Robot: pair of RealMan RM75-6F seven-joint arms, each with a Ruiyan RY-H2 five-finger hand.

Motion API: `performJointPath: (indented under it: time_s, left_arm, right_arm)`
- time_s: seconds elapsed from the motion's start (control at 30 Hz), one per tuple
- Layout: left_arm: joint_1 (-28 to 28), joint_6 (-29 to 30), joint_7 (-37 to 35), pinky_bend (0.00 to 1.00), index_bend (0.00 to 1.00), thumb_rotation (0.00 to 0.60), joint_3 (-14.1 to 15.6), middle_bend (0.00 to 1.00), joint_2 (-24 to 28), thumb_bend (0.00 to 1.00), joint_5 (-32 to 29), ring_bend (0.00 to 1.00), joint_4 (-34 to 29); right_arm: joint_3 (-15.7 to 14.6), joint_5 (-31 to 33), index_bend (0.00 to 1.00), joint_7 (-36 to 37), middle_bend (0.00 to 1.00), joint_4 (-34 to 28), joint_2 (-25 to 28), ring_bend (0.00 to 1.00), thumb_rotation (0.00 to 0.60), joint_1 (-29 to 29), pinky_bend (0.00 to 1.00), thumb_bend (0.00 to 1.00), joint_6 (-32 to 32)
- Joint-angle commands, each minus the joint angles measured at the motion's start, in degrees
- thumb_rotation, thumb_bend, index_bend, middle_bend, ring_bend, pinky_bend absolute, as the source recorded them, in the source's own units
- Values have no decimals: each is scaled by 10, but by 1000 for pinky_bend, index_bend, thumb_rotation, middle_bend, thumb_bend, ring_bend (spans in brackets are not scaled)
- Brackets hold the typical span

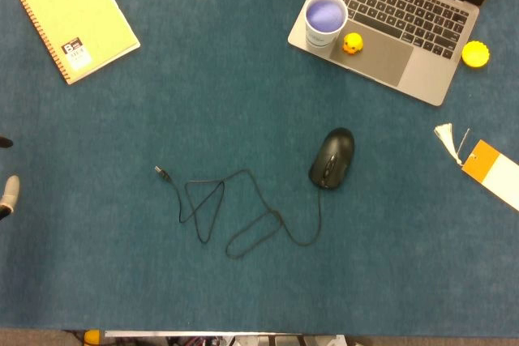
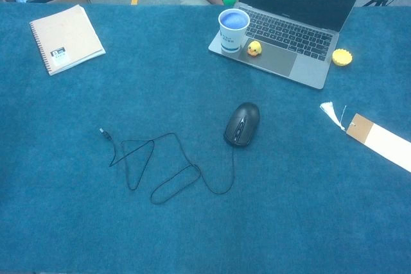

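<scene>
- A table [image 1: 243,62] covered in blue-teal felt fills both views; past its far edge the chest view shows grey floor with a yellow line.
- At the far left edge of the head view a sliver of the left hand [image 1: 8,196] shows: a pale fingertip and a dark bit above it. Too little is in frame to tell whether it is spread or closed, and it touches nothing visible. The chest view does not show it.
- Well beyond that hand, toward the far left corner, lies a yellow spiral notebook [image 1: 77,18], flat and closed, with a small white label.
- To the right of the hand, well apart from it, the plug end of a black cable [image 1: 215,204] lies on the felt; the cable loops loosely and runs on to the right.
- The cable ends in a black mouse [image 1: 332,158], near the table's middle and well away from the hand.
- Farther off to the right an open laptop [image 1: 430,54] sits at an angle. On its near left corner stands a white paper cup [image 1: 325,20] with a bluish inside, and just beside the cup a small yellow duck [image 1: 352,43].
- A yellow cap [image 1: 475,54] lies just right of the laptop.
- At the right edge lies a white and orange tag [image 1: 491,172] with a white tassel.
- The right hand is in neither view.
</scene>
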Motion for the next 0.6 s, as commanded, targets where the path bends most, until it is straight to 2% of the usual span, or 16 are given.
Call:
performJointPath:
  time_s: [0.03,0.37,0.6]
  left_arm:
    - [-1,-1,1,0,342,600,1,241,0,342,2,100,-3]
    - [-9,-12,0,0,343,600,2,242,6,342,12,100,-1]
    - [-47,-72,1,0,344,600,10,242,26,342,38,101,-8]
  right_arm:
    - [-1,-1,609,0,453,0,1,355,600,0,420,369,0]
    - [0,-2,609,4,453,-1,5,355,600,-2,420,369,4]
    - [2,-3,609,18,453,-18,20,355,600,1,420,369,2]
